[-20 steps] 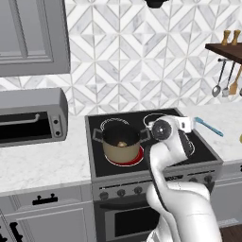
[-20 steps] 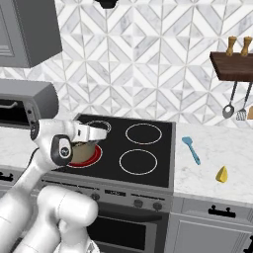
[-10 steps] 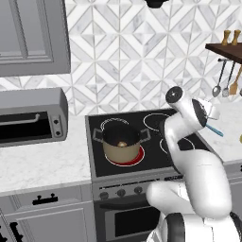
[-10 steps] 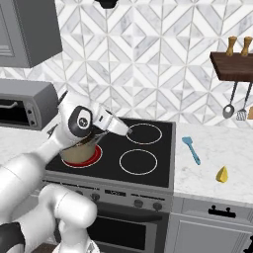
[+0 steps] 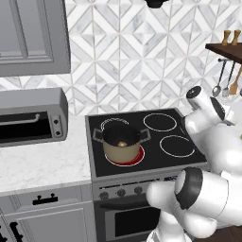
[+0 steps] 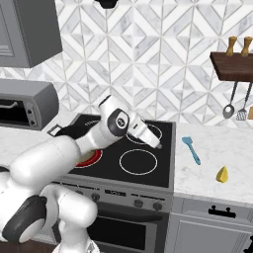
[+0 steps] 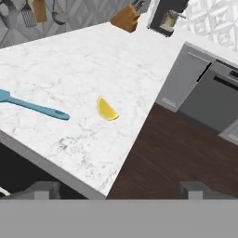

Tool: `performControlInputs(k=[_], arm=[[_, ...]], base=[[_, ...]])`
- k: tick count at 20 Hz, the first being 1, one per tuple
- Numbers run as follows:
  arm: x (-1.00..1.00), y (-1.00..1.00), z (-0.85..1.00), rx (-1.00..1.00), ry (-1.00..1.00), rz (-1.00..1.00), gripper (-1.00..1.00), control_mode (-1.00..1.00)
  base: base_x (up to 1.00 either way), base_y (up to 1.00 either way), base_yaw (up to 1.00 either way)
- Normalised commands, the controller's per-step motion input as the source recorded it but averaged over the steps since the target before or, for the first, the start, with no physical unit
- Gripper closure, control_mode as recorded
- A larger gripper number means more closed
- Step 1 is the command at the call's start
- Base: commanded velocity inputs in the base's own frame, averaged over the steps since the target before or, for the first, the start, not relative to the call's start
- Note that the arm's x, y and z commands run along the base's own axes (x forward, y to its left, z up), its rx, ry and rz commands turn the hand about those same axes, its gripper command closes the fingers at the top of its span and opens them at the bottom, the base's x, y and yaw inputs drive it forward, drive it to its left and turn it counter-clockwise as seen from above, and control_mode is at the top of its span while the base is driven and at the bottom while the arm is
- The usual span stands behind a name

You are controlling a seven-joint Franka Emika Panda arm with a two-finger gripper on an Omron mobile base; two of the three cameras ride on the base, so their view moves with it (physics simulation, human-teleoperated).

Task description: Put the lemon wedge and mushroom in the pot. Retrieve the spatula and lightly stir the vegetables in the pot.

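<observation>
Marble counter point(image 6: 207, 153) runs to the right of a black stovetop point(image 6: 148, 163), under a patterned tile wall with a wooden shelf point(image 6: 232, 64) and hanging utensils.

Pot point(image 5: 122, 143): stands on the front left burner, which glows red beneath it. A small tan lump lies inside on the dark bottom; judged to be the mushroom point(image 5: 123, 143). Nothing else can be made out in the pot.

Lemon wedge point(image 6: 223, 174): lies on the counter near its front edge, well apart from the pot. In the hand view it sits just beside the handle end of the spatula point(image 7: 32, 106), not touching it.

Spatula: lies flat on the counter between the stove edge and the wedge, blade toward the wall.

Gripper point(image 6: 157, 145): hangs over the stovetop between the right-hand burners, pointed toward the counter. The hand view shows the two finger tips point(image 7: 193, 188) set wide apart with nothing between them.

Handling, as judged: the wedge looks light, small and somewhat soft, with a smooth rind that may slip; best taken across its flat cut faces, pinched gently. The spatula appears stiff and slim; its handle is the place to hold, though lying flat leaves little clearance for fingers.

Task standing: one item potted, wedge outstanding, stirring not begun.
</observation>
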Motion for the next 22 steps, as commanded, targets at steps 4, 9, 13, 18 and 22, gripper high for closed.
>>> performControlInputs(k=[4, 9, 13, 18, 22], arm=[[-0.08, -1.0, -0.52, 0.04, 0.03, -0.06, -1.0, -1.0], [-0.16, -0.99, -0.12, 0.13, 0.04, -0.01, -1.0, -1.0], [0.0, -0.93, -0.35, 0.13, 0.07, 0.04, -1.0, -1.0], [0.01, -0.4, -0.43, 0.07, 0.01, 0.1, -1.0, -1.0], [0.02, 0.0, -0.21, 0.03, 0.0, 0.14, -1.0, -1.0]], base=[[0.0, 0.0, 0.0], [0.0, 0.0, 0.0], [0.0, 0.0, 0.0], [0.0, 0.0, 0.0], [0.0, 0.0, 0.0]])
